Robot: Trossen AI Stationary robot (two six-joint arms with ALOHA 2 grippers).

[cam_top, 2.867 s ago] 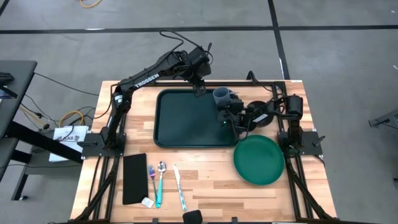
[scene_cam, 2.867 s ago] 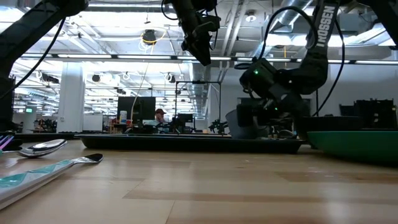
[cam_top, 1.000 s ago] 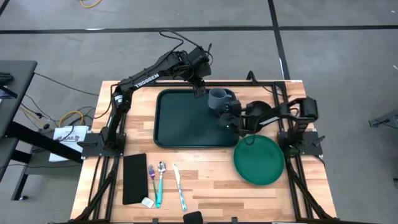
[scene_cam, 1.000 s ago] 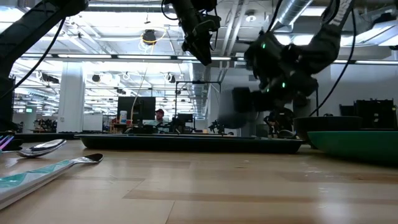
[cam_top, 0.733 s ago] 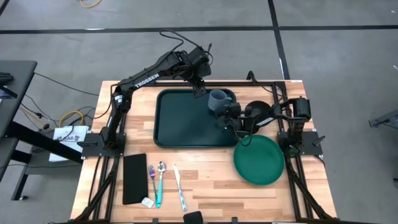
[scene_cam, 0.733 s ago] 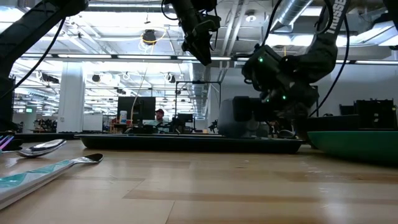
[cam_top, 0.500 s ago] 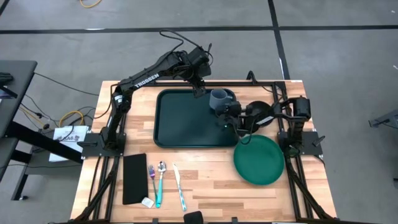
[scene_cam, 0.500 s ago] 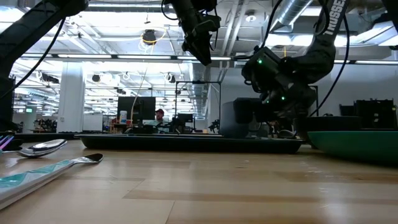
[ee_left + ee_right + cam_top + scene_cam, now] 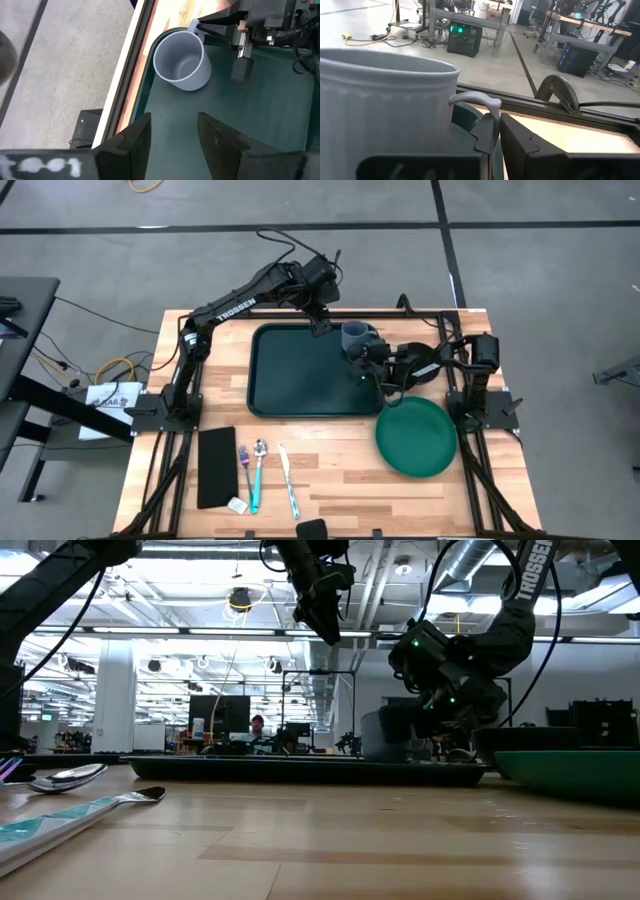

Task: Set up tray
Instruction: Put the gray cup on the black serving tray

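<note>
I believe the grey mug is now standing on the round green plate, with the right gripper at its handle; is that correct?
Not quite: the grey mug stands in the far right corner of the tray, not on the round green plate, as the high view shows. The right gripper is indeed at its handle.

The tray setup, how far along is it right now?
Done: the grey mug stands upright in the tray's far right corner. In hand: the right end effector sits at the mug's handle, one finger on each side of it; the left end effector hovers open above the tray. Left: the green plate, fork, spoon and knife lie on the table.
</note>
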